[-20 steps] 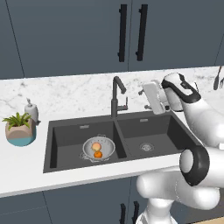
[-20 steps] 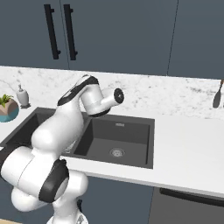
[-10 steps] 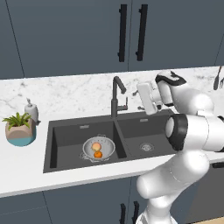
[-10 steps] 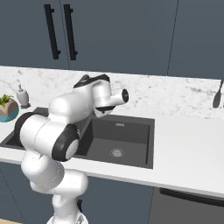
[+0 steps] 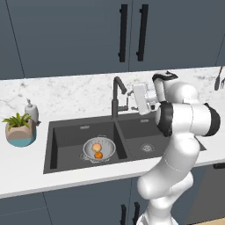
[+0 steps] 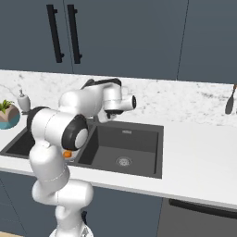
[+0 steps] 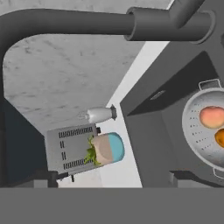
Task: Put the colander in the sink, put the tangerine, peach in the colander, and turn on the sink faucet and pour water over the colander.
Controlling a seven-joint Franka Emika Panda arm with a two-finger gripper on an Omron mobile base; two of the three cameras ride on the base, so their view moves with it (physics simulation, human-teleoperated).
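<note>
Round silvery perforated metal colander sits in left basin of dark charcoal double sink, holding small bright orange tangerine and pale yellow-pink peach. Tall dark grey faucet stands behind; two-finger gripper, fingers spread, empty, just right of it.

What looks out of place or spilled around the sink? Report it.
Nothing stands out. The colander sits upright in the left basin of the sink with the peach and tangerine inside. No water runs from the faucet. The open gripper hovers beside it.
</note>
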